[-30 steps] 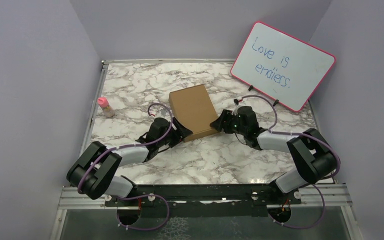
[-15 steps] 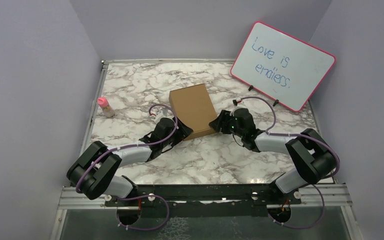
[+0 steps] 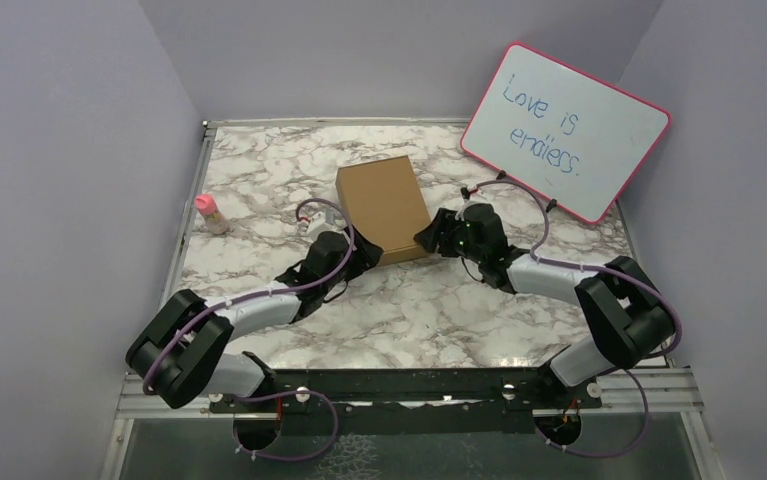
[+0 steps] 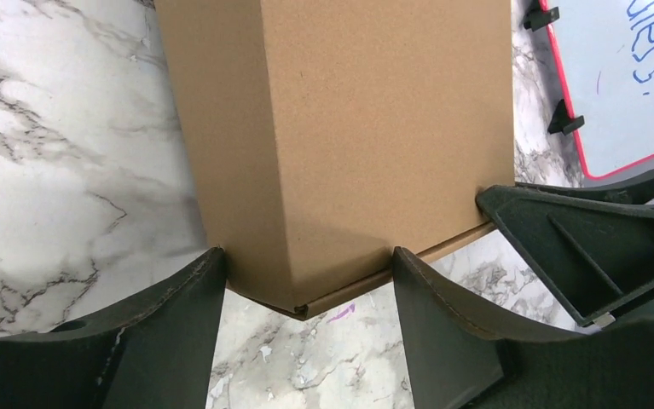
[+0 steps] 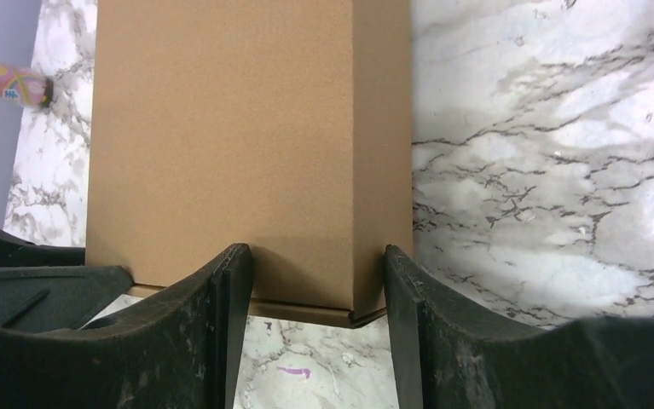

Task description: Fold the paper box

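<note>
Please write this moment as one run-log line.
paper box: closed, lying flat | left gripper: part shut, grips near-left corner | right gripper: part shut, grips near-right corner

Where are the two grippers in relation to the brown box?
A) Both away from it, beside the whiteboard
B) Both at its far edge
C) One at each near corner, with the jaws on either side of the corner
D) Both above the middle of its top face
C: each wrist view shows a near corner of the paper box gripped between the jaws, for the left gripper and the right gripper.
</note>
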Robot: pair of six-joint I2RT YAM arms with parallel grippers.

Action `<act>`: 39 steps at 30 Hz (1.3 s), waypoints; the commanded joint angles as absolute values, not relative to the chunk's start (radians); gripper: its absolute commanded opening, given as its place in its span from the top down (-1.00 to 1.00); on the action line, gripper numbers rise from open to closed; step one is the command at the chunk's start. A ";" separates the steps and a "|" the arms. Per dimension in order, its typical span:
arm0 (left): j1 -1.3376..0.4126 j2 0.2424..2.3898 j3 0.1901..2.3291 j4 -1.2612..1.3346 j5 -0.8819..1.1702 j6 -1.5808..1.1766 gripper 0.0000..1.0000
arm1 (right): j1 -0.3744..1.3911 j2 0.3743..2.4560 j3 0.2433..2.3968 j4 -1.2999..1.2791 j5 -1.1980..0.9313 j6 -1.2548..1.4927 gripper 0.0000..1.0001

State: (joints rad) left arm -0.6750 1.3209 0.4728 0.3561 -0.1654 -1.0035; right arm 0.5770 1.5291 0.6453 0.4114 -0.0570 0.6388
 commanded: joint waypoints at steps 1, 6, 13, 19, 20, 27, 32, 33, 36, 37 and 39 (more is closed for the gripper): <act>-0.745 1.371 0.612 0.810 0.101 -1.121 -0.31 | 0.675 1.572 0.675 0.350 -0.355 0.621 -0.17; -0.802 1.379 0.541 0.856 0.091 -1.098 -0.31 | 0.666 1.562 0.691 0.292 -0.260 0.561 -0.24; -0.784 1.236 0.408 0.748 0.008 -1.054 -0.49 | 0.624 1.532 0.748 0.170 -0.129 0.375 -0.54; -0.692 1.036 0.379 0.471 -0.062 -0.971 -0.59 | 0.623 1.493 0.832 0.054 -0.018 0.225 -0.73; -0.673 1.000 0.378 0.420 -0.086 -0.960 -0.59 | 0.623 1.494 0.849 0.038 -0.009 0.207 -0.76; -0.505 0.849 0.397 0.181 -0.112 -0.919 -0.62 | 0.623 1.526 0.957 -0.032 0.041 0.115 -0.79; -0.352 0.923 0.396 0.200 -0.036 -0.933 -0.69 | 0.621 1.578 1.028 -0.018 0.005 0.095 -0.79; -0.315 0.954 0.398 0.227 -0.013 -0.949 -0.69 | 0.619 1.599 1.049 -0.014 0.006 0.089 -0.79; -0.223 1.075 0.430 0.348 0.066 -1.002 -0.69 | 0.598 1.684 1.148 -0.033 -0.026 0.075 -0.79; -0.209 1.123 0.457 0.368 0.075 -1.007 -0.69 | 0.591 1.718 1.188 -0.041 -0.044 0.077 -0.79; -0.180 1.235 0.515 0.407 0.096 -1.013 -0.69 | 0.574 1.780 1.253 -0.033 -0.078 0.093 -0.79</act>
State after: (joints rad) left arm -0.2371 1.0664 0.4030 0.2737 -0.0082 -0.9752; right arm 0.6044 1.6817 1.1374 -0.0113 -0.0124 0.1032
